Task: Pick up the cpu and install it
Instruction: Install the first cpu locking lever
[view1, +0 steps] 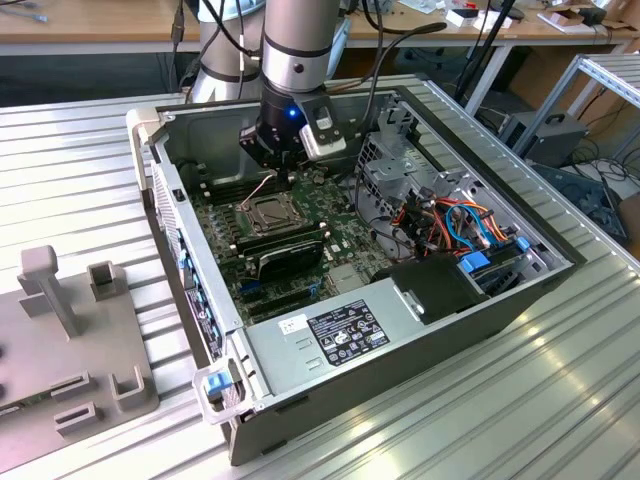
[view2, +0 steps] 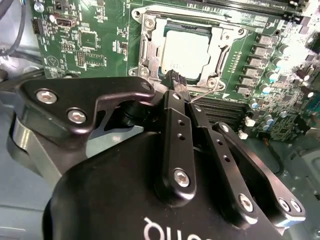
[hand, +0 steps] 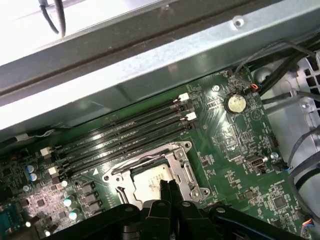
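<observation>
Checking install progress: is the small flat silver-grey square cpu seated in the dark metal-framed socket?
Yes, the second wrist view shows the cpu lying inside the socket frame.

1 cpu, 1 socket frame, 8 RAM slots, 1 coin batt., 1 PC case.

An open grey metal computer case lies on a ribbed aluminium table; inside are a green motherboard, a grey power-supply box and blue and orange cables; a round silver coin battery sits near long black memory slots.
</observation>
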